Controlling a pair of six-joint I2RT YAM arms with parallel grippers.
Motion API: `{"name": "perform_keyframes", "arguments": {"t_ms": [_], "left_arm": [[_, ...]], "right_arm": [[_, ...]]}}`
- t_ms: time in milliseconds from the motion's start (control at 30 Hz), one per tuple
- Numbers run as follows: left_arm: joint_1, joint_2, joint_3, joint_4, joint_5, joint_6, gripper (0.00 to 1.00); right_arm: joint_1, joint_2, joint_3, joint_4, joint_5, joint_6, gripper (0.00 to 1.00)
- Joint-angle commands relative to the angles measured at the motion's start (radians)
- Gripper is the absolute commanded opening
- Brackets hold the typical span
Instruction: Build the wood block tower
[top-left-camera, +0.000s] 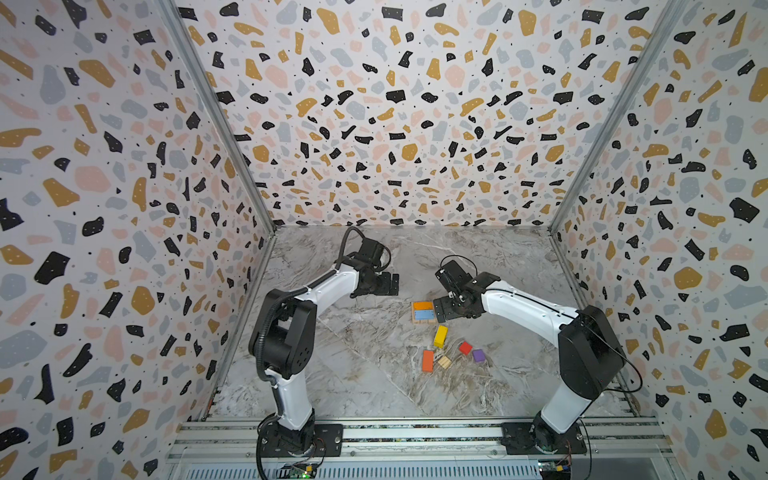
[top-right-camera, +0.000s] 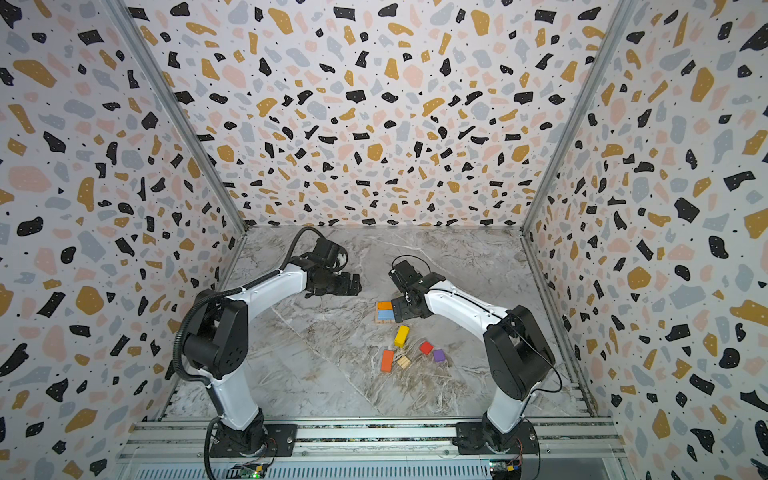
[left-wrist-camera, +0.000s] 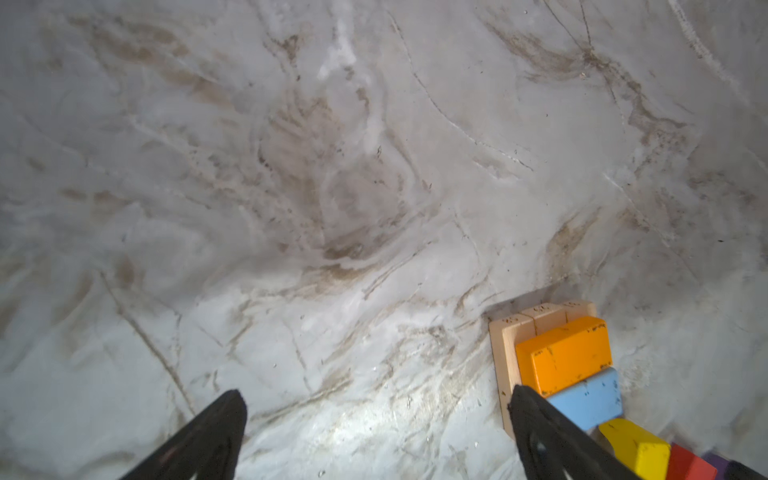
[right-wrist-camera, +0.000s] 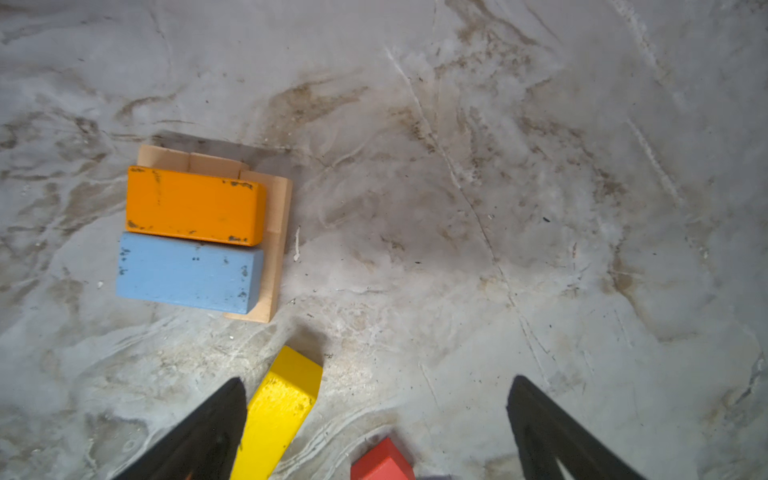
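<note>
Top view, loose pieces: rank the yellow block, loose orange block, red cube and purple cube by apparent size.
Largest: yellow block and loose orange block, which look about equal, so I won't rank them.
Smallest: red cube and purple cube, also alike.

Ahead of the right tool (right-wrist-camera: 378, 382) the bench (right-wrist-camera: 540, 208) lies bare and open; the tower (right-wrist-camera: 195, 232) stands ahead and off to one side, the yellow block (right-wrist-camera: 282, 407) lies just beside one finger, and the red cube (right-wrist-camera: 382, 461) sits between the spread fingers, back toward the wrist. The left tool (left-wrist-camera: 376, 392) faces bare bench too, with the tower just beside one finger, partly behind it.
</note>
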Motion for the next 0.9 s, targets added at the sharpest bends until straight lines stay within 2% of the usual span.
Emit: {"name": "perform_keyframes", "arguments": {"t_ms": [0,400,867], "left_arm": [[-0.028,0.055,0.087,-0.072,-0.083,0.046,1.0],[-0.108,0.232,0.292,-0.147,-0.122,0.048,1.0],[-0.168,0.289,0.321,-0.144,-0.106,0.036,1.0]], "right_arm": [[-0.004,-0.033,-0.021,0.028,-0.031,-0.014,0.99],[-0.004,-0.02,-0.074,0.105,-0.105,0.004,0.99],[-0.002,0.037,-0.09,0.155,-0.109,0.025,0.99]]}}
